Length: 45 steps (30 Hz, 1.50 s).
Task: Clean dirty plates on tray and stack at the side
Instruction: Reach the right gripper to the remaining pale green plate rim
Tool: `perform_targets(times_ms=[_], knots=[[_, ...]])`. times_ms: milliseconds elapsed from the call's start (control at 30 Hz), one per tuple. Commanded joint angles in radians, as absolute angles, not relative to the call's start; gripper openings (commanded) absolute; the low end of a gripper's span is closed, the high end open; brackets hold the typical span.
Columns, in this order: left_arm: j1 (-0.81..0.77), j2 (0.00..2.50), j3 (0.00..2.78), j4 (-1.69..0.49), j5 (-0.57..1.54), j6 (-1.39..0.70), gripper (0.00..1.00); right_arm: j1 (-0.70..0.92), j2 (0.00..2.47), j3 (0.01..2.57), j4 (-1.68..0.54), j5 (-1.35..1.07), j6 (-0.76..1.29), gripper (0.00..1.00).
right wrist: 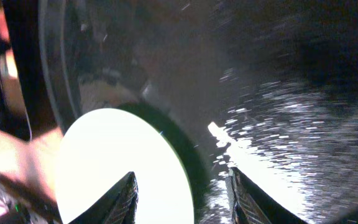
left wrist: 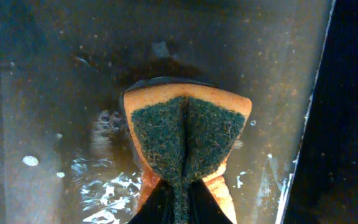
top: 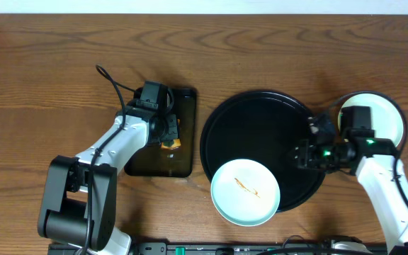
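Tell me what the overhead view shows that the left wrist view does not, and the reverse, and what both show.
Only overhead: the round black tray, a smeared plate overhanging its near rim, a pale plate beside it at the right, the left arm and the right arm. Only left wrist: the crease down the middle of the sponge's green scouring face, and water drops on the rectangular tray. Both: the sponge over that tray.

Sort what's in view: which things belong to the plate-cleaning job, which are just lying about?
Job:
large round glossy black tray
pale mint-white plate with orange-brown smear, on it
pale plate beside it
orange sponge with green scouring pad
small rectangular black tray

Lying about:
only the brown wooden table itself
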<state>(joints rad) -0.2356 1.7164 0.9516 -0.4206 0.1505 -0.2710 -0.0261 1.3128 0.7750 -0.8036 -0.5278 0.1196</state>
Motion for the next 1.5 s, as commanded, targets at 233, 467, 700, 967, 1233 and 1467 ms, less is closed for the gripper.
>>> perform_targets(times_ms=[233, 467, 700, 967, 1233, 1467], knots=[[-0.232, 1.658, 0.991, -0.416, 0.221, -0.273, 0.08, 0.121, 1.309, 0.697, -0.8, -0.47, 0.142, 0.46], [-0.232, 1.613, 0.989, -0.417, 0.217, -0.274, 0.08, 0.131, 1.309, 0.616, -0.788, -0.468, 0.17, 0.45], [-0.232, 1.656, 0.887, -0.41, 0.217, -0.274, 0.08, 0.133, 1.309, 0.553, -0.774, -0.48, 0.194, 0.43], [-0.232, 1.674, 0.854, -0.364, 0.218, -0.274, 0.08, 0.133, 1.309, 0.542, -0.748, -0.505, 0.198, 0.36], [-0.232, 1.558, 0.936, -0.363, 0.221, -0.273, 0.07, 0.133, 1.309, 0.542, -0.755, -0.514, 0.236, 0.36], [-0.232, 1.519, 0.935, -0.371, 0.22, -0.273, 0.07, 0.133, 1.309, 0.54, -0.755, -0.529, 0.265, 0.35]])
